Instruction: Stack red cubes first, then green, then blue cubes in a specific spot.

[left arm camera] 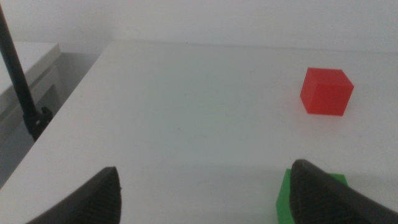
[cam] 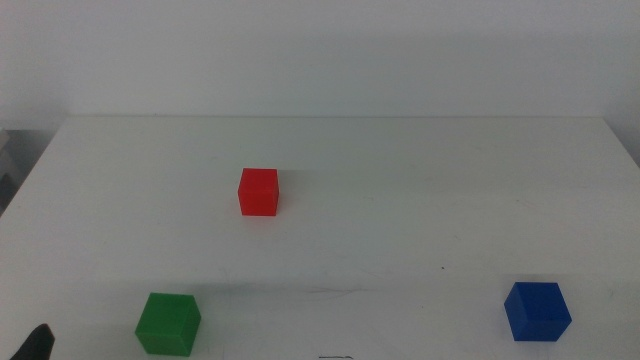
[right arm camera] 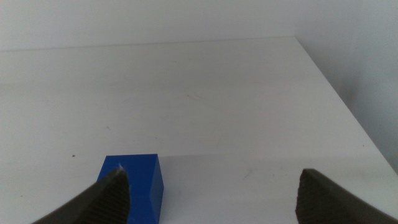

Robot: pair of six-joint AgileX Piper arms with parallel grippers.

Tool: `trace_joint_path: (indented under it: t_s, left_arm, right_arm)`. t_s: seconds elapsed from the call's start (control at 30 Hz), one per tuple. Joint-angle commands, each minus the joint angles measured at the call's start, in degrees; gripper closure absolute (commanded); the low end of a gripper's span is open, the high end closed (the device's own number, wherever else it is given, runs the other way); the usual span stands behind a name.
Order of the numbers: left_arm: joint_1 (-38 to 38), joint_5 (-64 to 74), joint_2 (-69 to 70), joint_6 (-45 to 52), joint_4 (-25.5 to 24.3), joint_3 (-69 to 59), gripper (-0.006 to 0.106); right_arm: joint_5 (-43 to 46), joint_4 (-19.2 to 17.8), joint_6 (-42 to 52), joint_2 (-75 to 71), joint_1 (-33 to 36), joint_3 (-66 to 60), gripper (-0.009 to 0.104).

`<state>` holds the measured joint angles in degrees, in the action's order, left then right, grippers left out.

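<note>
The red cube [cam: 258, 191] sits on the white table [cam: 420, 190], left of centre. The green cube [cam: 168, 323] is near the front left and the blue cube [cam: 537, 310] near the front right. All three stand apart. My left gripper [left arm camera: 205, 186] is open and empty; only a dark tip [cam: 36, 343] shows at the bottom left of the middle view. Its wrist view shows the red cube [left arm camera: 326, 91] ahead and the green cube [left arm camera: 287, 198] partly behind one jaw. My right gripper [right arm camera: 211, 186] is open and empty, out of the middle view, with the blue cube [right arm camera: 138, 186] beside one jaw.
A white wall runs behind the table. In the left wrist view a thin dark pole [left arm camera: 18, 81] and a grey side surface [left arm camera: 34, 59] stand beyond the table's left edge. The right wrist view shows the table's right edge [right arm camera: 339, 99].
</note>
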<state>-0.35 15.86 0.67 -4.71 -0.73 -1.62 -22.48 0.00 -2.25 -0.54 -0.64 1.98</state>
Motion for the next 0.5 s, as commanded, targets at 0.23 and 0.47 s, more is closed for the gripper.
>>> trace_joint_path:
  t_s: [0.23,0.47]
  left_arm:
    - [-0.2,19.4,-15.1,-0.6,0.7,26.0,0.009]
    - [-0.2,30.2,-31.0,1.0,0.7,46.0,0.009]
  right_arm:
    - [4.2,-0.5,0.5,-1.3,-0.2,1.5,0.015]
    - [4.2,-0.5,0.5,-1.3,-0.2,1.5,0.015]
